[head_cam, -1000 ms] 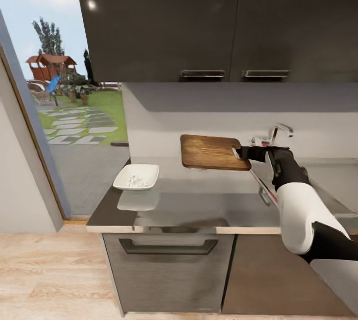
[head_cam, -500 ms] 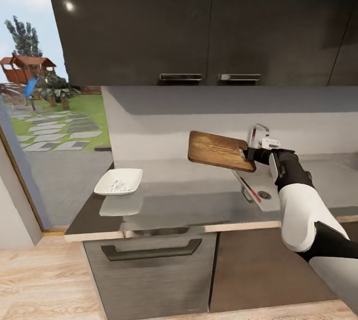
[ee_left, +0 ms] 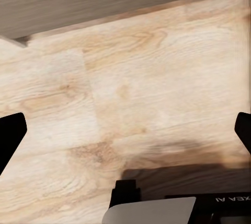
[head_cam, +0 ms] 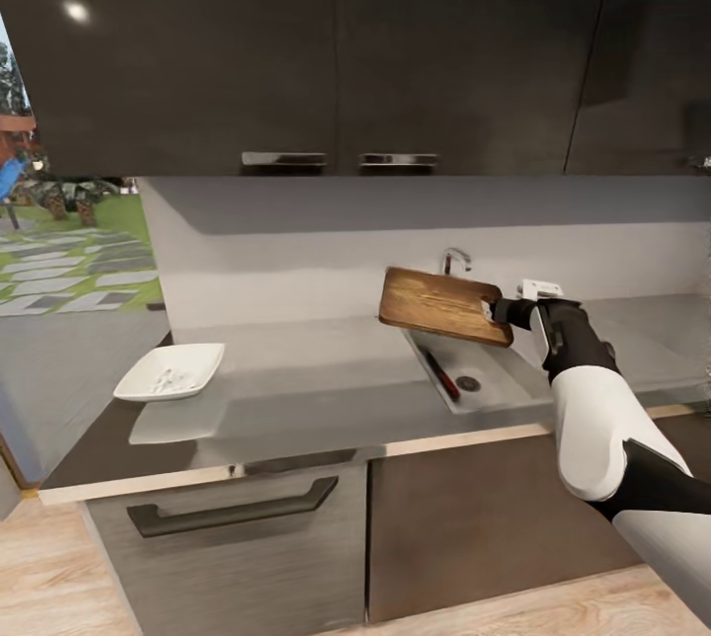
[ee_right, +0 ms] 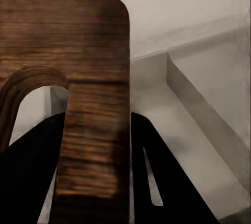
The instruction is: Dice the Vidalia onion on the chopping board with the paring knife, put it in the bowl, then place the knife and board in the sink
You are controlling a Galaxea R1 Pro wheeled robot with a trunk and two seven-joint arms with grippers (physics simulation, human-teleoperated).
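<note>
My right gripper (head_cam: 491, 310) is shut on the handle end of the brown chopping board (head_cam: 439, 305), held tilted in the air above the sink (head_cam: 494, 381) and in front of the faucet (head_cam: 454, 261). In the right wrist view the board (ee_right: 78, 78) runs between my black fingers (ee_right: 157, 172), with the basin wall (ee_right: 183, 93) beyond. The red-handled paring knife (head_cam: 442, 374) lies in the sink near its left wall. The white bowl (head_cam: 170, 371) sits at the countertop's (head_cam: 296, 389) left end, with small whitish bits in it. No whole onion is in view. My left gripper (ee_left: 125, 130) is open over the wooden floor.
Dark upper cabinets (head_cam: 336, 43) hang above the grey backsplash. A drawer with a black handle (head_cam: 232, 513) sits below the counter. A window onto a garden (head_cam: 69, 251) is at the far left. The drainboard (head_cam: 642, 330) extends right of the sink.
The head camera has swung right, shifting the whole scene left. My right arm has carried the board from over the counter to over the sink, tilting it downward.
</note>
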